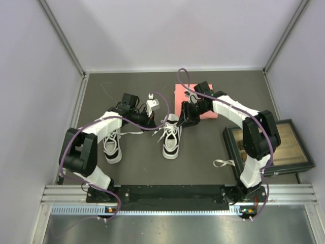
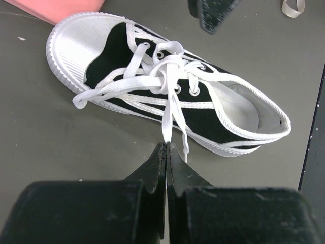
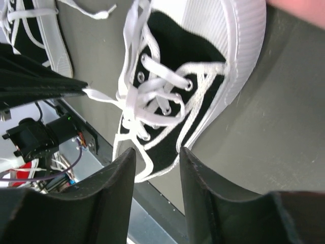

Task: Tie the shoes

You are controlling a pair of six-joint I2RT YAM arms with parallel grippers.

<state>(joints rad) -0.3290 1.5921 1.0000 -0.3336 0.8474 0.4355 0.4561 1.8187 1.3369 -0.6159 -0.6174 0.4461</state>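
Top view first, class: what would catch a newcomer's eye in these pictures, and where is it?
A black-and-white shoe lies mid-table with its laces loose, and the left jaws are shut on one lace running out from it. The right jaws stand open close over the same shoe, near a pink pad. A second shoe lies to the left, partly under the left arm.

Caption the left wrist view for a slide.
Left tool shut on a white lace leading from the sneaker.
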